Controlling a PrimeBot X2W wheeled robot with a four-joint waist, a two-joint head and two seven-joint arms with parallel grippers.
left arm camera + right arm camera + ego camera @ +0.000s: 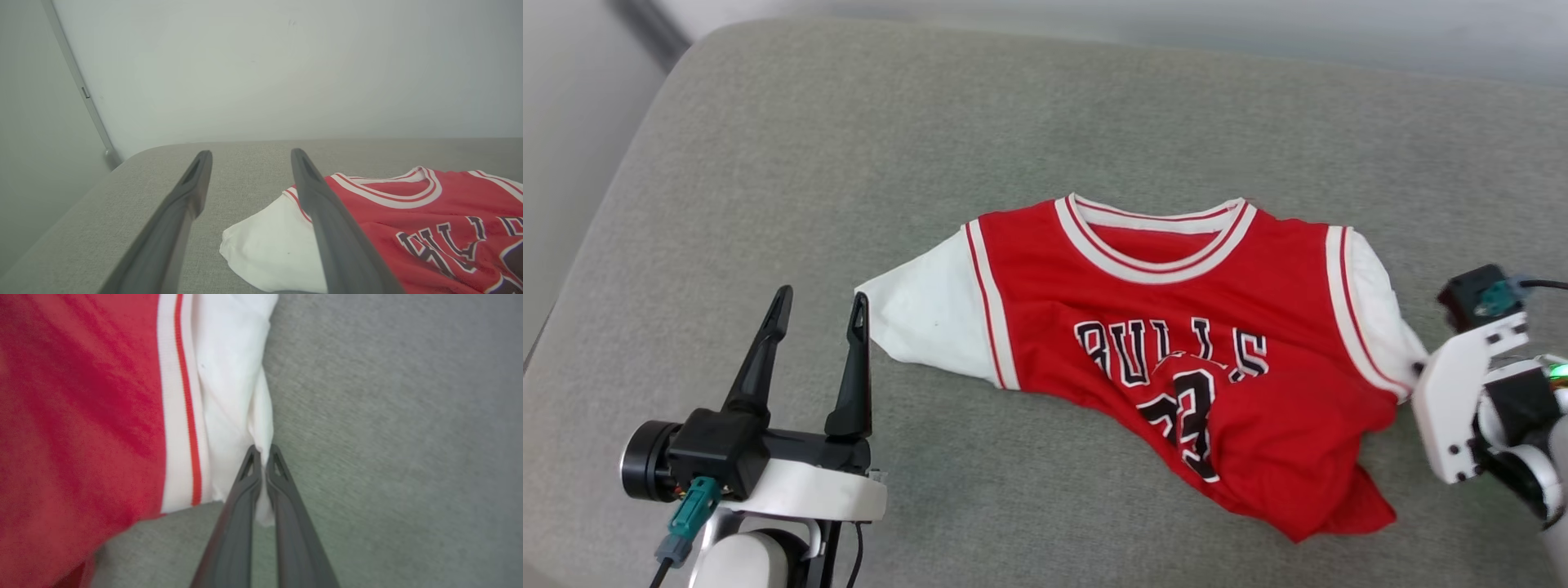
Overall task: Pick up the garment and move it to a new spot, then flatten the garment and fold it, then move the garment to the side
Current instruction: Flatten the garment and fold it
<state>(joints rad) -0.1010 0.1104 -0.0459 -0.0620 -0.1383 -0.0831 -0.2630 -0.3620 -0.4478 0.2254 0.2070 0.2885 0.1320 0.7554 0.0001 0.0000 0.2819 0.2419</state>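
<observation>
**Pinching the jersey's white sleeve on the grey cushion**

My right gripper [263, 448] is clamped shut on the garment [1176, 327]. Its two dark fingers are pressed together with a fold of the white right sleeve [229, 375] caught between them, just outside the red-and-white striped trim. In the head view that gripper's pale body sits against the same sleeve, toward the right edge of the cushion [849, 147].

The red Bulls jersey lies face up on the cushion, right of its middle, with the striped collar [1156, 245] toward the far edge. Its upper half is fairly flat. The lower half is bunched and twisted toward the near right, so the black lettering and the number 23 are creased.

My left gripper [821, 304] is spread wide with nothing between the fingers. It sits over the near left part of the cushion with its fingers pointing toward the far edge. Its inner finger is just beside the cuff of the white left sleeve [923, 314]; I cannot tell whether they touch. Beyond the cushion's rounded far left corner stands a pale wall [286, 61].
</observation>
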